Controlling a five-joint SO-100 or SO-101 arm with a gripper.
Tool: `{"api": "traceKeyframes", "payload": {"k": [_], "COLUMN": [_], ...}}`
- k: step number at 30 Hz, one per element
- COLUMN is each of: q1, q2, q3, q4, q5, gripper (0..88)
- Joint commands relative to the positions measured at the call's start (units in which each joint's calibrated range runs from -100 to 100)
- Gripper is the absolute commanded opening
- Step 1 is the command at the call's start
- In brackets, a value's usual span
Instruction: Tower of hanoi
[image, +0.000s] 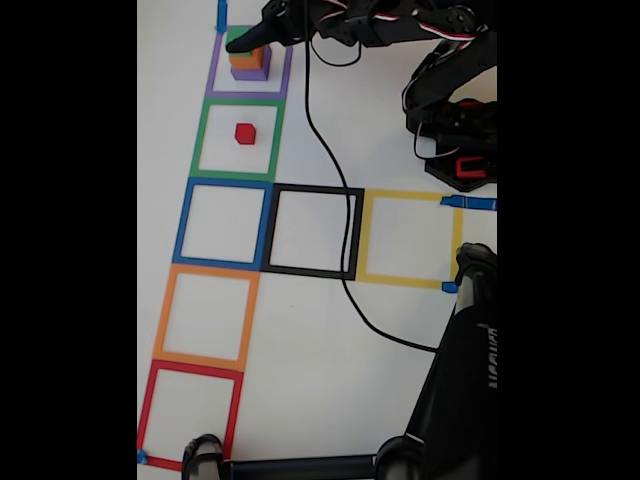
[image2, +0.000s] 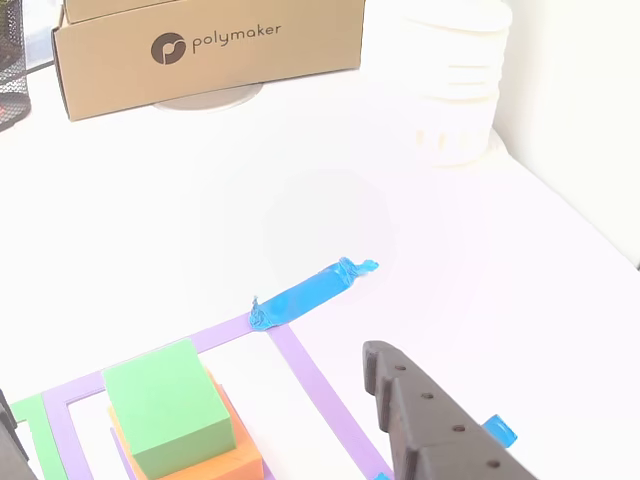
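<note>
Inside the purple tape square (image: 212, 80) at the top of the fixed view stands a stack: purple cube (image: 254, 74) at the bottom, orange cube (image: 247, 60) on it, green cube (image: 238, 34) on top. The red cube (image: 245, 133) sits alone in the green tape square (image: 199, 140). My gripper (image: 240, 44) hovers over the stack. In the other view the green cube (image2: 168, 405) rests on the orange cube (image2: 238, 462), and my gripper (image2: 190, 395) stands open around it, its right finger (image2: 425, 420) well clear of the cube.
Blue (image: 186, 220), black (image: 272, 230), yellow (image: 366, 235), orange (image: 164, 315) and red (image: 147, 410) tape squares lie on the white table. A black cable (image: 330, 150) runs down the middle. A camera stand (image: 455, 370) is at lower right. A cardboard box (image2: 210, 45) and white container (image2: 455, 90) stand beyond.
</note>
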Motion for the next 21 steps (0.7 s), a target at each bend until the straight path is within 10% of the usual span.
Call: {"api": "traceKeyframes", "payload": {"k": [1,21], "q1": [-0.5,-5.5], "q2": [4.8,23.4], "q3": [-0.4,-3.9], "q4": [-8.2,-25.5], "q5": [0.0,0.0], "gripper": [44.6,41.2]}}
